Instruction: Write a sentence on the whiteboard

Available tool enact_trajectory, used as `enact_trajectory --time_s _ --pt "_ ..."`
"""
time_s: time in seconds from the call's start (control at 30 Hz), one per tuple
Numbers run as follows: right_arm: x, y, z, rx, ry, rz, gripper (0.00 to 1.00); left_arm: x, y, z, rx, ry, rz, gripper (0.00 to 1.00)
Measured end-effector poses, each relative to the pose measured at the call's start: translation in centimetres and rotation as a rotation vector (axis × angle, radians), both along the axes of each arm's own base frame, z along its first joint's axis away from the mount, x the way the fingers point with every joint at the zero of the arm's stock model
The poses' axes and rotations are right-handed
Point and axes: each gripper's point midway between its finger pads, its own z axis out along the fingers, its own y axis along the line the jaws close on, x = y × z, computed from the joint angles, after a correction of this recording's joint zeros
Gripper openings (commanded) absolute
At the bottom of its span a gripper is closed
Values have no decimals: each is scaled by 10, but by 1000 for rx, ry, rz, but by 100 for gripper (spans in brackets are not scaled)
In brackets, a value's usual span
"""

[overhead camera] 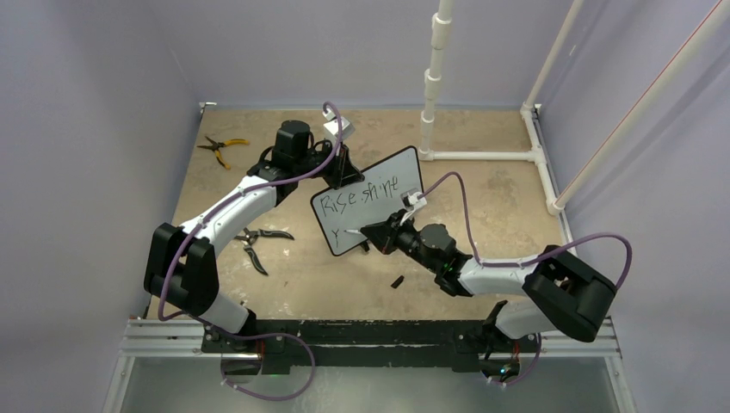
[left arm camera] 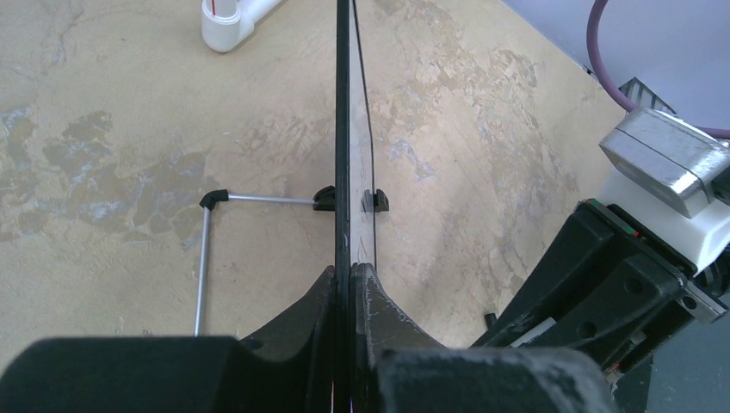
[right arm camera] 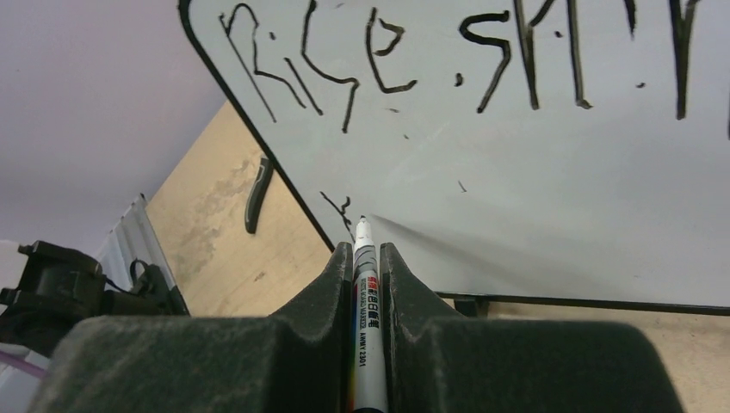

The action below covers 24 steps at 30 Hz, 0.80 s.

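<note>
Top external shows the whiteboard [overhead camera: 379,213] standing tilted mid-table [overhead camera: 491,202], the sentence [overhead camera: 357,196] reading "Rise shine" with a small "Y" underneath. Left gripper [left arm camera: 351,280] pinches the board's top edge. Right gripper [right arm camera: 367,258] is clamped on a marker [right arm camera: 367,297], tip at the board. Pliers [overhead camera: 258,243] lie to the left.

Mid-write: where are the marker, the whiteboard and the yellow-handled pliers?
marker [right arm camera: 367,297]: right wrist view, printed white barrel.
whiteboard [overhead camera: 368,213]: top external view, bare white middle of its face.
yellow-handled pliers [overhead camera: 231,143]: top external view, a yellow handle.
</note>
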Motion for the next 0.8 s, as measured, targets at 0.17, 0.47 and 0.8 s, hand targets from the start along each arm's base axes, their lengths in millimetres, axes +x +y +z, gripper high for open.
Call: enact_trajectory --time_s 0.17,0.47,0.8 --pt "8 -4 -5 -7 10 -30 0 0 0 0 0 0 0 0" --pt "13 2 -5 -4 10 -9 0 0 0 0 1 1 1 0" --pt "11 10 -6 -6 6 34 0 0 0 0 1 1 1 0"
